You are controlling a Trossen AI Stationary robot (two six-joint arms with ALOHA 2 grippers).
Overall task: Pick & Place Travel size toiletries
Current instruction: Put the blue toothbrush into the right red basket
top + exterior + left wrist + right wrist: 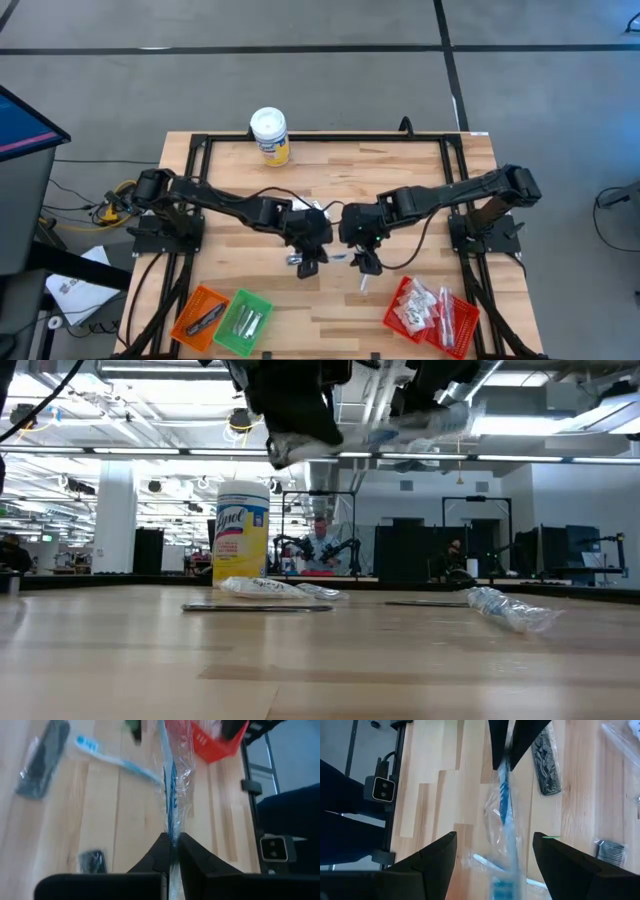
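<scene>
Pinching a clear-wrapped blue toothbrush above mid-table, the left gripper was clamped shut. Overhead, both arms partly hid that item; wrist cameras revealed it. The right gripper stood wide, fingers flanking the wrapper's far end without touching.

Canister behind; baskets in front.
</scene>
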